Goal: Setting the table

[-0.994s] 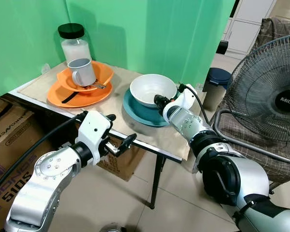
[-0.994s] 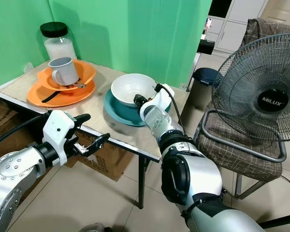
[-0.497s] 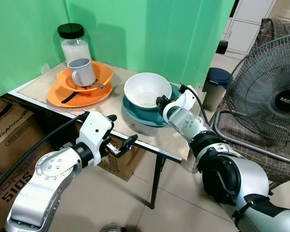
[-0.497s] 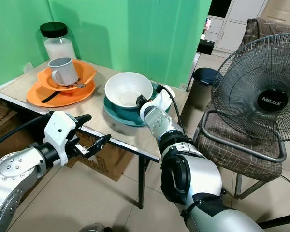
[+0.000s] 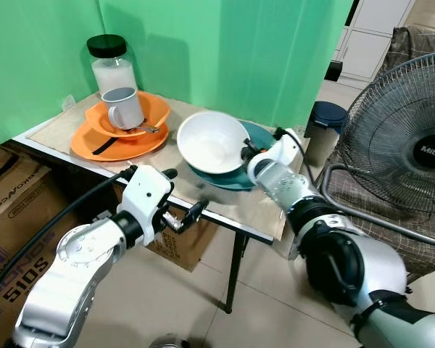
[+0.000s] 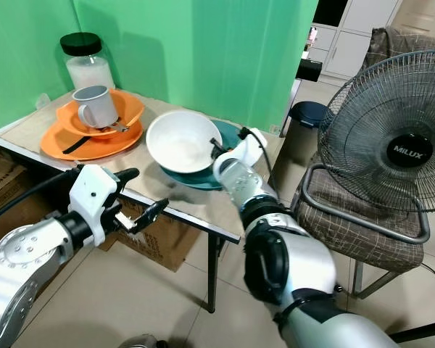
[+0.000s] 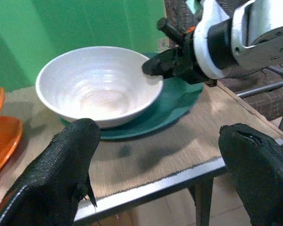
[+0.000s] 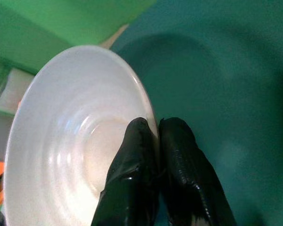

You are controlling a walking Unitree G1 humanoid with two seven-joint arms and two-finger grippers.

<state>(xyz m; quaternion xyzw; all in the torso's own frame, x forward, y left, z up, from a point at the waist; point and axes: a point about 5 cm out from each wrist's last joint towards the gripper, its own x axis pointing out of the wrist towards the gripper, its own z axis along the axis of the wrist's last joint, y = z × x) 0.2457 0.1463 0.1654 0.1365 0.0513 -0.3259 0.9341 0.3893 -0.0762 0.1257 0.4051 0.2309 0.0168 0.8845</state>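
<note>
A white bowl (image 5: 212, 142) hangs tilted just above the teal plate (image 5: 257, 135) on the table, toward the plate's left side. My right gripper (image 5: 244, 154) is shut on the bowl's right rim; in the right wrist view its fingers (image 8: 146, 155) pinch the rim of the white bowl (image 8: 70, 141) over the teal plate (image 8: 226, 84). My left gripper (image 5: 183, 217) is open in front of the table's near edge, holding nothing. Further left stands an orange plate (image 5: 109, 145) with an orange bowl (image 5: 156, 106), a grey mug (image 5: 123, 107) and cutlery.
A glass jar with a black lid (image 5: 110, 64) stands behind the orange stack. A beige cloth (image 5: 225, 199) covers the table top. Cardboard boxes (image 5: 14, 210) sit under the table at left. A floor fan (image 5: 413, 145) and a chair stand at right.
My right gripper has lifted the white bowl off the middle of the teal plate and carried it left, tilting it. The left arm has barely moved.
</note>
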